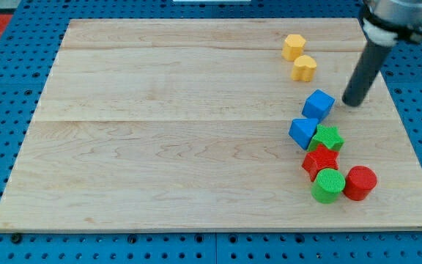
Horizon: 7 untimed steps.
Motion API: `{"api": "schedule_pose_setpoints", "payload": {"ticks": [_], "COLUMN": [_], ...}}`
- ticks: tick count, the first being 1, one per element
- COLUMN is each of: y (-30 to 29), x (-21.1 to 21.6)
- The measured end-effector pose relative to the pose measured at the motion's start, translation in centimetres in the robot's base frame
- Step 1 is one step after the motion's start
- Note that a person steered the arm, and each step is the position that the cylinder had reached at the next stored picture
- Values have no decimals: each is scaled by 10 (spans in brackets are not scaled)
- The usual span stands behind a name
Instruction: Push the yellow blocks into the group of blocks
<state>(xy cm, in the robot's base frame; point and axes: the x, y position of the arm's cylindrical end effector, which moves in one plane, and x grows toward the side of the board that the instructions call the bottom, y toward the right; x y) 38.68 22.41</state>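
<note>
Two yellow blocks sit near the wooden counter (160, 132) top-right: a yellow hexagonal block (294, 47) and, just below-right of it, a yellow heart-shaped block (304, 68), nearly touching. The group lies below: blue cube (318, 105), blue triangular block (303, 133), green star (329, 138), red star (320, 160), green cylinder (328, 185), red cylinder (360, 182). No claw on this arm, only a rod; its tip (352, 103) rests right of the blue cube, so both yellows lie up-left of it. Pushing them down likely requires getting above them first.
</note>
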Motion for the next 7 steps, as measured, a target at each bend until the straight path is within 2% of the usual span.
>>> {"api": "schedule_pose_setpoints", "payload": {"ticks": [1,2,3,5,6,7], "y": [-29,-58,-76,-9,-62,-89], "x": [-7,44,27,-87,-71,-17]}}
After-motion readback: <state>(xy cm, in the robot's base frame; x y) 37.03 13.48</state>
